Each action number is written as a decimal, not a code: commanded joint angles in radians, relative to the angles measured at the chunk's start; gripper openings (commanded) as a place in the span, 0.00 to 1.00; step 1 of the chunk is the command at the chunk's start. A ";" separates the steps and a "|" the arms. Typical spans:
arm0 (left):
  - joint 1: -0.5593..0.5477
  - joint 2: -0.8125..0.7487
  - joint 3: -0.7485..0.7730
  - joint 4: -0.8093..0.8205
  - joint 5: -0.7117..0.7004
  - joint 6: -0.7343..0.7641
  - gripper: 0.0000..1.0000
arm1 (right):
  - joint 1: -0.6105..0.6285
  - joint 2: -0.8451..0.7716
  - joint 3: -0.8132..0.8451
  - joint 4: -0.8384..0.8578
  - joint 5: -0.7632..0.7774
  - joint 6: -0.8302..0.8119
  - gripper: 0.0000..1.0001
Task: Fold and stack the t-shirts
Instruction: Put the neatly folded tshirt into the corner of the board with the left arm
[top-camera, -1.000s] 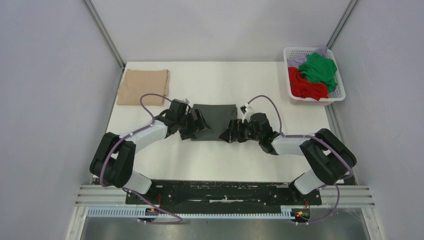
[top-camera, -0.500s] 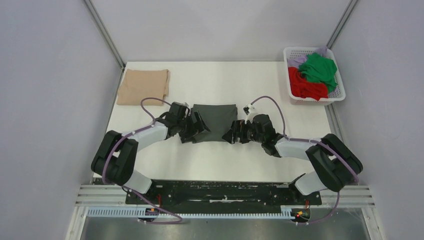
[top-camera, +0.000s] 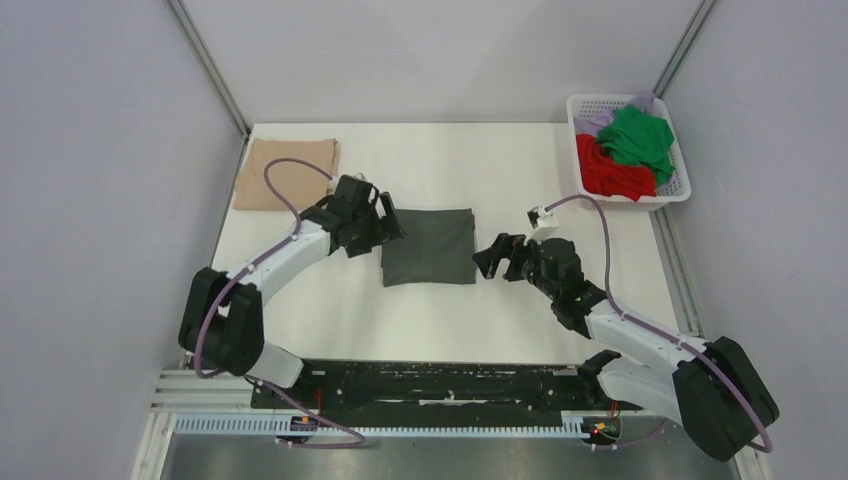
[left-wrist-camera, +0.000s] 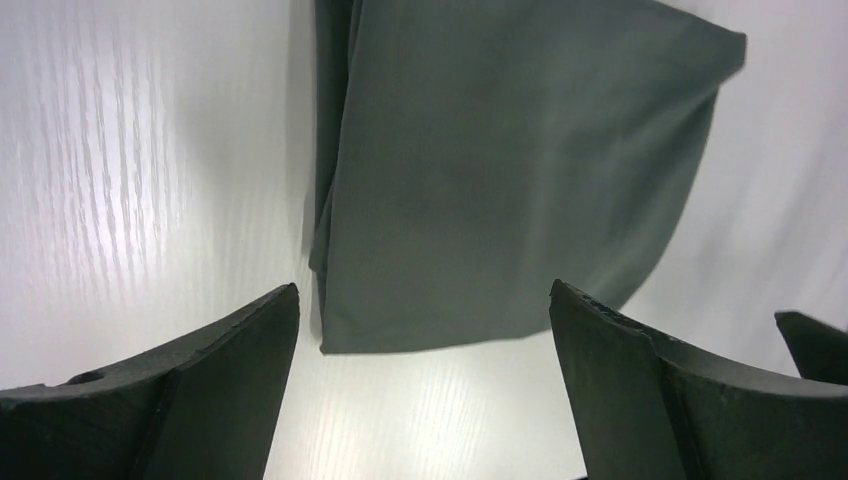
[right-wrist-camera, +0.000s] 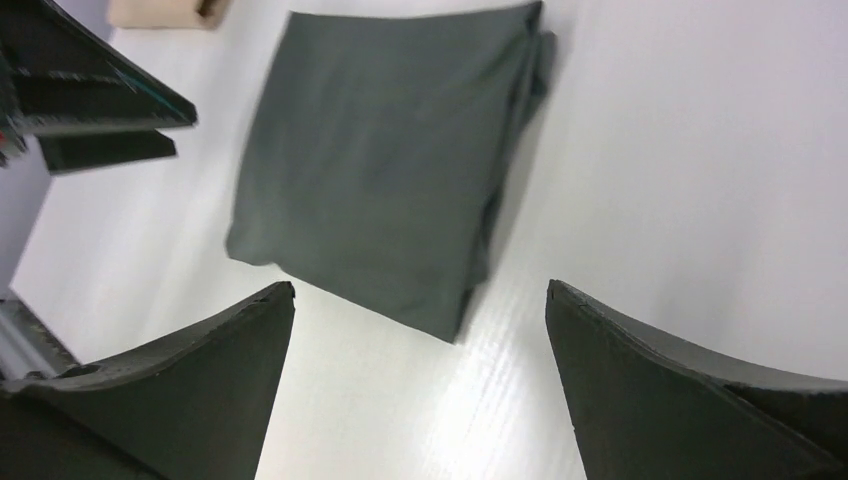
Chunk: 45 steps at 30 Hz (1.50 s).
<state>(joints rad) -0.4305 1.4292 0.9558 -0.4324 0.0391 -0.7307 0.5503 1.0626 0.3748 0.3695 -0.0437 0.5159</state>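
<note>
Flanking the folded dark grey t-shirt (top-camera: 430, 247), the left end effector (top-camera: 386, 224) and right end effector (top-camera: 490, 258) hang with jaws spread wide, holding nothing, each just beside a side edge. The shirt lies flat at mid-worktop (top-camera: 420, 320). A folded beige t-shirt (top-camera: 285, 172) occupies the far left corner, and the basket (top-camera: 682, 186) of unfolded shirts the far right. Judged light, limp and prone to unfolding, the grey cloth is best pinched through all layers at both side edges.
</note>
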 joint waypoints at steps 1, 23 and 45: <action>0.005 0.147 0.142 -0.078 -0.102 0.081 1.00 | -0.020 -0.016 -0.025 -0.039 0.046 -0.026 0.98; -0.106 0.636 0.475 -0.262 -0.278 0.157 0.35 | -0.061 -0.089 -0.031 -0.142 0.161 -0.115 0.98; 0.010 0.763 1.019 -0.203 -0.959 0.923 0.02 | -0.075 -0.106 -0.027 -0.191 0.269 -0.174 0.98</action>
<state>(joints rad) -0.4610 2.1860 1.8832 -0.7284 -0.8162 -0.0620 0.4801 0.9672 0.3450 0.1883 0.1791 0.3614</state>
